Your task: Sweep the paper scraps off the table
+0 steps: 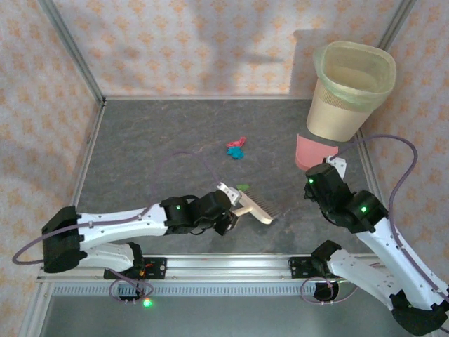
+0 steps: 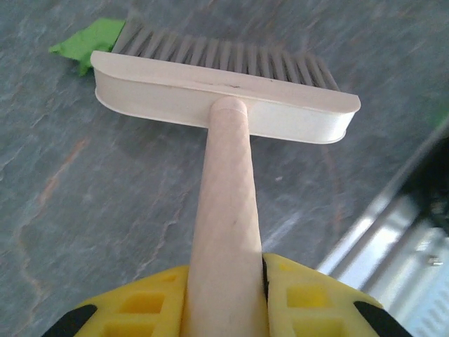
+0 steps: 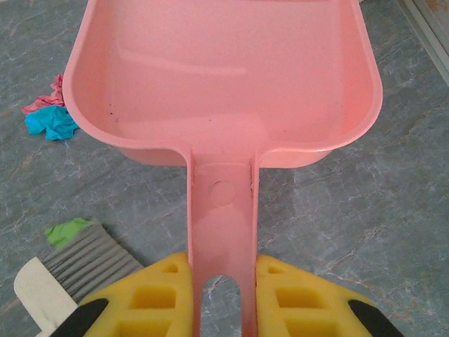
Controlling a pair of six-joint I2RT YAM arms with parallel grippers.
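My left gripper [image 2: 226,291] is shut on the cream handle of a brush [image 2: 224,98]; its grey bristles rest on the dark grey table [image 1: 154,147]. A green paper scrap [image 2: 91,38] lies just past the brush head's left end, and the same green scrap [image 1: 243,187] shows beside the brush [image 1: 254,208] from above. My right gripper [image 3: 221,298] is shut on the handle of the pink dustpan [image 3: 224,77], whose pan is empty. A red scrap and a blue scrap [image 1: 236,149] lie together mid-table, left of the dustpan [image 1: 312,151]. The blue scrap [image 3: 49,125] sits well to the left of the pan.
A tall beige bin [image 1: 349,91] with a clear liner stands at the back right, just behind the dustpan. Aluminium rails [image 1: 231,263] edge the table in front of the arm bases. Orange floral walls close the sides and back.
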